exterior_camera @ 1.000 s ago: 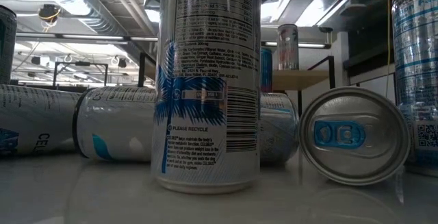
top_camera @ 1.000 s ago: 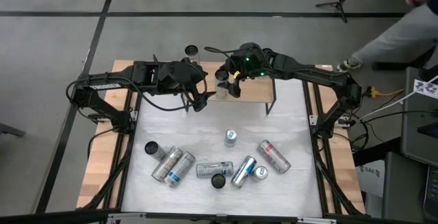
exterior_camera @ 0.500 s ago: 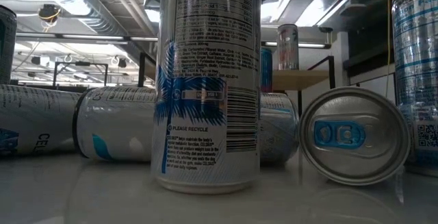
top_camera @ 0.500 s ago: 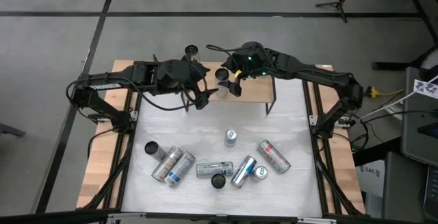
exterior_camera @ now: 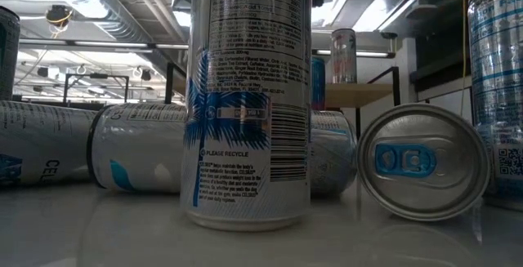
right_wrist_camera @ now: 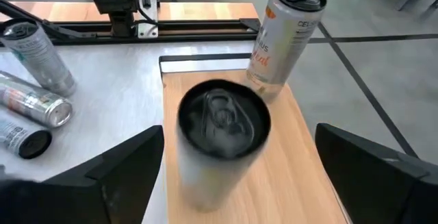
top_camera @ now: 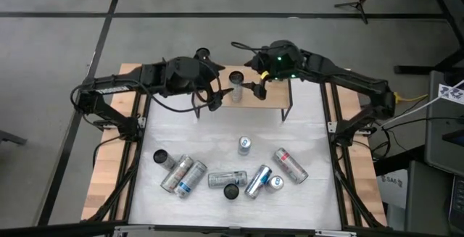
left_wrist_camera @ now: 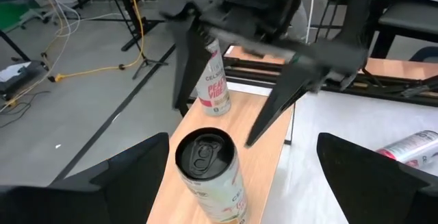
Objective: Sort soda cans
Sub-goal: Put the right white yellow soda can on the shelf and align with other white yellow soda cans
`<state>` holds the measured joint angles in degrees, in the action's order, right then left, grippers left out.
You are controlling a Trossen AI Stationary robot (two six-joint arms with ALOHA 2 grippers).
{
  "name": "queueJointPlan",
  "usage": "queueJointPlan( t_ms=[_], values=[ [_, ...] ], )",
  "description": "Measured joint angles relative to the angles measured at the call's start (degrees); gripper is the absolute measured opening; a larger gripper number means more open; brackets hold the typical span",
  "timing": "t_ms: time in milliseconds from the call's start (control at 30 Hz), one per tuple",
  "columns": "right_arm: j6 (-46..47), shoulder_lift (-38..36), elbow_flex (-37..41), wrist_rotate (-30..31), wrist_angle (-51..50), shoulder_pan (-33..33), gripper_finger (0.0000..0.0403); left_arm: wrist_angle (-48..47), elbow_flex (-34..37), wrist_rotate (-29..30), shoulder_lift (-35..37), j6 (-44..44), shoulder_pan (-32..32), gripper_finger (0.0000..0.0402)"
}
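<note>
In the high view, a small wooden shelf stands at the upper middle of the frame, above the white worktop, and two upright soda cans are there: one can near the middle of the shelf and a second can at its upper left end. The right pincer hangs just to the right of the middle can, and its wrist view shows both dark fingers spread wide with the dark-topped can standing free between them, so this pincer is released and holds nothing. The left pincer is just to the lower left of the same can; its own view also shows the fingers wide apart around the can, released too. So the can's long axis is vertical, and it stands between the two pincers, both very near; I cannot tell which one is nearer. The remaining soda cans are well apart, in the lower middle of the high view: some lie on their sides with the long axis along the worktop, several stand upright, among them one alone above the group. I judge the coming move depends on this: a pincer must leave the shelf and travel toward the lower part of the frame.
</note>
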<state>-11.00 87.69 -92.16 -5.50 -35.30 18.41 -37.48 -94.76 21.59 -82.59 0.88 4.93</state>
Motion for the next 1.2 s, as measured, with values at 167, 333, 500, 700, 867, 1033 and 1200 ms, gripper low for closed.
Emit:
queueJointPlan(
  t_ms=[167, 333, 500, 700, 867, 1033, 1200],
  values=[
    [0.0, -3.7, 0.0, 0.0, -4.5, 0.0, 0.0376, 2.0, 0.0, -0.2, -2.1, -0.4, 1.2, 0.0366],
    [0.0, -8.5, 0.0, 0.0, -8.1, 0.0, 0.0376, 5.0, 0.0, -0.1, -5.7, -4.9, 2.1, 0.0366],
    [0.0, -12.3, -0.1, 0.0, -11.6, 0.0, 0.0376, 6.9, 0.0, 1.1, -8.8, -6.6, 3.7, 0.0366],
    [0.0, -14.7, -0.1, -0.1, -15.8, 0.0, 0.0376, 6.6, 0.0, 1.4, -11.2, -5.6, 5.8, 0.0366],
    [0.0, -15.0, -0.1, 0.0, -18.8, 0.0, 0.0376, 6.0, 0.0, 1.5, -11.8, -4.2, 6.3, 0.0366],
    [0.0, -15.0, -0.1, 0.0, -20.1, 0.0, 0.0376, 5.0, 0.0, 1.5, -11.8, -1.0, 6.3, 0.0366],
    [0.0, -15.0, -0.1, -0.1, -20.2, 0.0, 0.0376, 1.8, 0.0, 1.5, -11.7, 2.0, 6.3, 0.0366]
  ],
)
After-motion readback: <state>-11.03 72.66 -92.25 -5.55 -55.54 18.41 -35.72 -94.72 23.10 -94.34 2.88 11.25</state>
